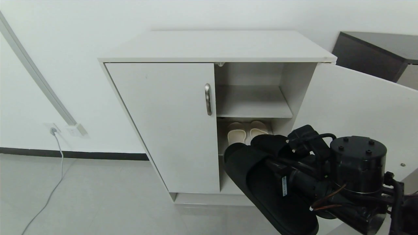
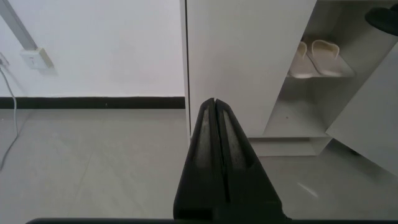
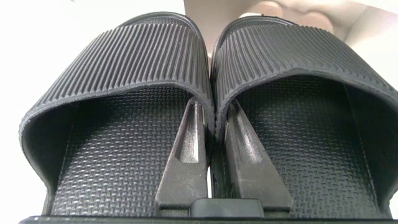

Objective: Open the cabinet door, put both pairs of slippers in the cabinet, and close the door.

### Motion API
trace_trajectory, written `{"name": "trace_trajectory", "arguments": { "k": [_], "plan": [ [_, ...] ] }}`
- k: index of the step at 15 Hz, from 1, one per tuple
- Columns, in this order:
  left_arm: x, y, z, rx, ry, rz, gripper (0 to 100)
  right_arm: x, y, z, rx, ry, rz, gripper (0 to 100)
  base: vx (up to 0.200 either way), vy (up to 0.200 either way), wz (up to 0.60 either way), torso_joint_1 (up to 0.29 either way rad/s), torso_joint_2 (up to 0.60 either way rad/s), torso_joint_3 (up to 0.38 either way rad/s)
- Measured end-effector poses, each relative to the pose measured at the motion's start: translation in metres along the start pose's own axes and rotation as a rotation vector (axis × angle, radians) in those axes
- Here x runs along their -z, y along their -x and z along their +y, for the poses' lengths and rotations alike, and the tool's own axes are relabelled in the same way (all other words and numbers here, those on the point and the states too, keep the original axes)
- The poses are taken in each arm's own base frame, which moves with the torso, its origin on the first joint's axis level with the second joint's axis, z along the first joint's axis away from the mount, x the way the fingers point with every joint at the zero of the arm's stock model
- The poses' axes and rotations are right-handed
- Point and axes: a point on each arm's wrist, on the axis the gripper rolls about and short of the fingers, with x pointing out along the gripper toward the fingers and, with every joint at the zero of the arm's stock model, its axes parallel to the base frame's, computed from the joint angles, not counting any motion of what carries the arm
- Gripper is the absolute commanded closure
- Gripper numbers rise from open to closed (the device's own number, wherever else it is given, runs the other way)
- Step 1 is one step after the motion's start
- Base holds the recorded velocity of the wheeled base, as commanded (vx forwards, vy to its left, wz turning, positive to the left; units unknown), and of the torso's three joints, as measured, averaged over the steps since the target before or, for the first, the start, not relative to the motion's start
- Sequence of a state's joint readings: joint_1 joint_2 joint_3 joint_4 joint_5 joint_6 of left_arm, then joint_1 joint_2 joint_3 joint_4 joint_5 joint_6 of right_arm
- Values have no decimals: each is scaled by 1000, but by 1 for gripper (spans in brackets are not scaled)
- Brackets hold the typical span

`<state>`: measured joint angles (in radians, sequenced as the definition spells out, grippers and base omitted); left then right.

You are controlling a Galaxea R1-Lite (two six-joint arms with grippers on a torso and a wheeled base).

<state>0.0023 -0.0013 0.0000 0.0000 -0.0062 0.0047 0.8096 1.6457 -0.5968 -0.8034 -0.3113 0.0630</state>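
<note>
Grey floor (image 2: 93, 162) lies under the left gripper (image 2: 215, 109), its fingers pressed together on nothing, aimed toward the foot of the cabinet (image 1: 215, 45). The left door (image 1: 163, 124) is closed, with its metal handle (image 1: 208, 99) at its right edge. Right of it, the white slippers (image 1: 246, 132) sit under the upper shelf (image 1: 253, 104). Nearer, the right gripper (image 3: 215, 112) clamps the black slippers (image 1: 258, 176) by their touching inner walls. The right door (image 1: 359, 104) stands open.

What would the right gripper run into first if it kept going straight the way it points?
Probably the cream slippers inside the cabinet. The right gripper pinches the black slippers, whose toes lead and aim into the open side; depth is hard to judge.
</note>
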Motion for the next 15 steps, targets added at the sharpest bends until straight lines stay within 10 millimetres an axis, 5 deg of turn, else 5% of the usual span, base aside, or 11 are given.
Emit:
{"name": "trace_trajectory", "arguments": {
  "k": [8,15],
  "plan": [
    [0,0,0,0,0,0,100,1,-1,0,-8,1,5,100,0,0,0,-56,431,368],
    [0,0,0,0,0,0,100,2,-3,2,-15,-3,-10,100,0,0,-86,0,43,41]
  ]
}}
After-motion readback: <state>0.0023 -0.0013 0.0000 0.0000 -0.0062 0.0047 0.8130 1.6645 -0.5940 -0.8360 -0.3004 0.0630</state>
